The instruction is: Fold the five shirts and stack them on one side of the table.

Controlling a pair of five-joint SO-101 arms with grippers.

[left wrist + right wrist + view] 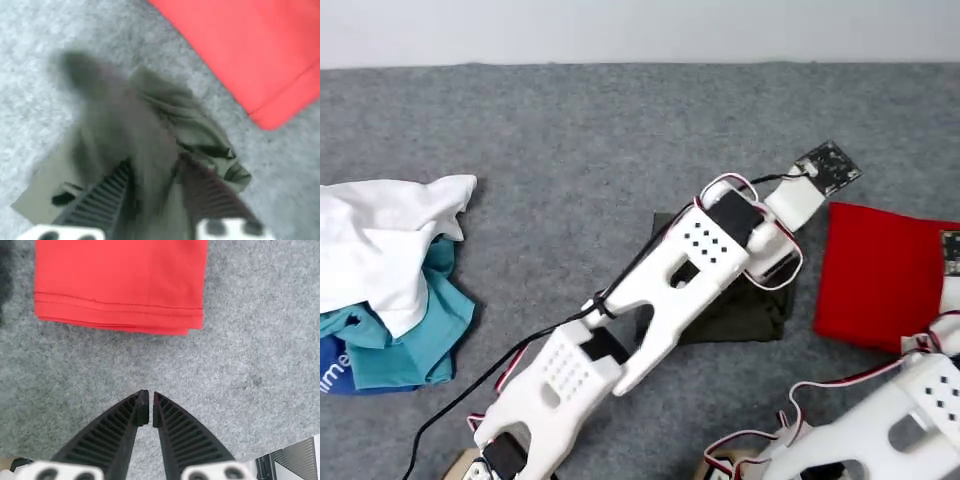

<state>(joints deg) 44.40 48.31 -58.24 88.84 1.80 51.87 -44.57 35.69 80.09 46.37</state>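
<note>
Olive shirt (186,116) between left hand's opening fingers just beside red shirt (240,45); right hand (149,409) clenched over open grey mat (245,350).

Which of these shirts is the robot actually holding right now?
None; the dark olive shirt is between the opening fingers of the left gripper. The red shirt lies folded flat beside it, untouched; the white shirt, teal shirt and blue shirt sit heaped across the table.

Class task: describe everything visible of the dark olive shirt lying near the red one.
The dark olive shirt is soft, matte cloth, partly folded yet wrinkled. It lies on the grey table covering beside the folded red shirt, apart from it. A bunched fold rises between the fingers of the left gripper, which are opening.
</note>
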